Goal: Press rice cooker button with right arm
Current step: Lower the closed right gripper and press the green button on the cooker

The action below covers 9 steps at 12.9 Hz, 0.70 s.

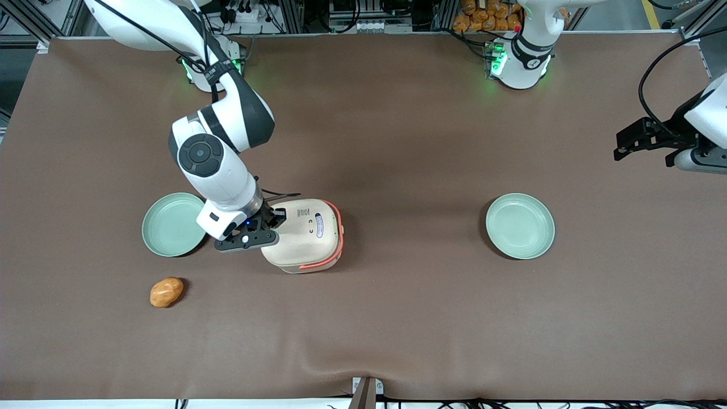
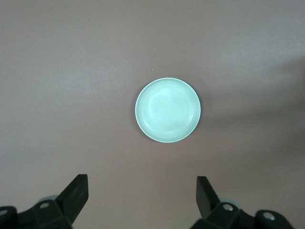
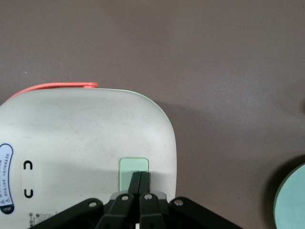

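With the black two-finger end effector (image 3: 139, 177) closed on nothing, tips on the small pale green button (image 3: 134, 170) of the cream rounded rice cooker (image 1: 306, 236) on the brown tabletop (image 1: 409, 312), we judge it best to press straight down; keep centred.

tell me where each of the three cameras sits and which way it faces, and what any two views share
Front view: high, looking down on the brown table; shows the right arm, its gripper over the rice cooker.
Left wrist view: on the parked arm, facing straight down at a green plate; its own fingers show.
Right wrist view: facing down; shut gripper on the button.
Shared: front and right wrist views both show the cooker; front and left wrist views share that plate.
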Each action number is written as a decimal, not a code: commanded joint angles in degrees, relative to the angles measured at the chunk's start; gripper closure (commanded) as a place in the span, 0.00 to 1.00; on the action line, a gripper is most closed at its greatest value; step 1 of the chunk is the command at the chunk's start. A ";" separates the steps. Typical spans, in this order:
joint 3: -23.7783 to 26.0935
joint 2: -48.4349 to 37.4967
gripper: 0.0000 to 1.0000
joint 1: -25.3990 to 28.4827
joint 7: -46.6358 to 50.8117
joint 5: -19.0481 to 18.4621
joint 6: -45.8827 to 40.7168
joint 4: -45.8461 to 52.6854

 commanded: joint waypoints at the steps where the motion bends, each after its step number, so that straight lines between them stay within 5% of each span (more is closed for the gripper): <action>1: 0.72 1.29 1.00 -0.37 0.83 -1.23 -0.18 1.67; 9: 1.42 1.90 1.00 -0.02 1.18 -1.23 0.61 1.75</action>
